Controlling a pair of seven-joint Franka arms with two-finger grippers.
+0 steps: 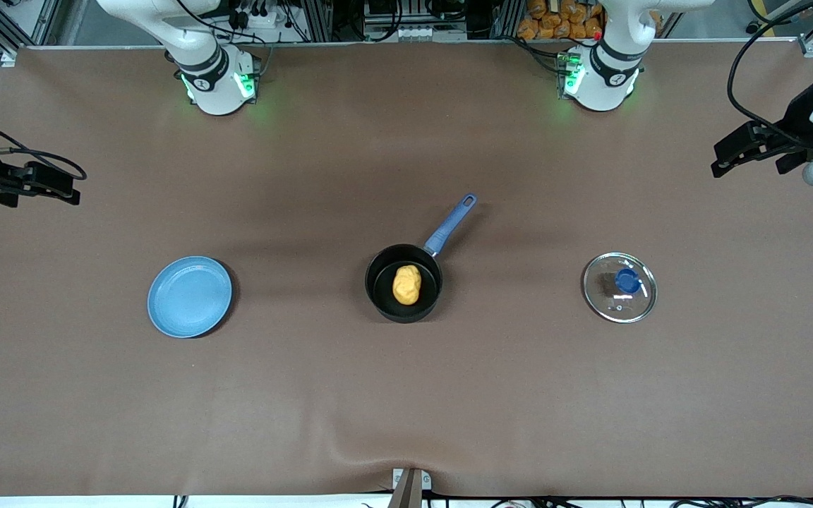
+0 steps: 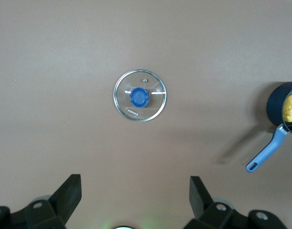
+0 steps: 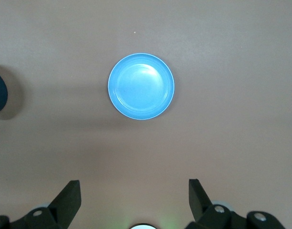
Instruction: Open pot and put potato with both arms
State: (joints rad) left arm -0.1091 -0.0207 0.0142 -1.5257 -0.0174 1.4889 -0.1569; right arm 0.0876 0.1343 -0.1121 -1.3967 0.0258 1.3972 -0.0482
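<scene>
The black pot stands open at the table's middle, its blue handle pointing away from the front camera. The yellow-orange potato lies inside it. The glass lid with a blue knob lies flat on the table beside the pot, toward the left arm's end. My left gripper hangs open and empty high over the left arm's end of the table; its wrist view shows the lid, the pot and the potato. My right gripper hangs open and empty over the right arm's end.
A flat light-blue plate lies empty beside the pot toward the right arm's end; it also shows in the right wrist view. The brown table cover has a small ridge at its near edge.
</scene>
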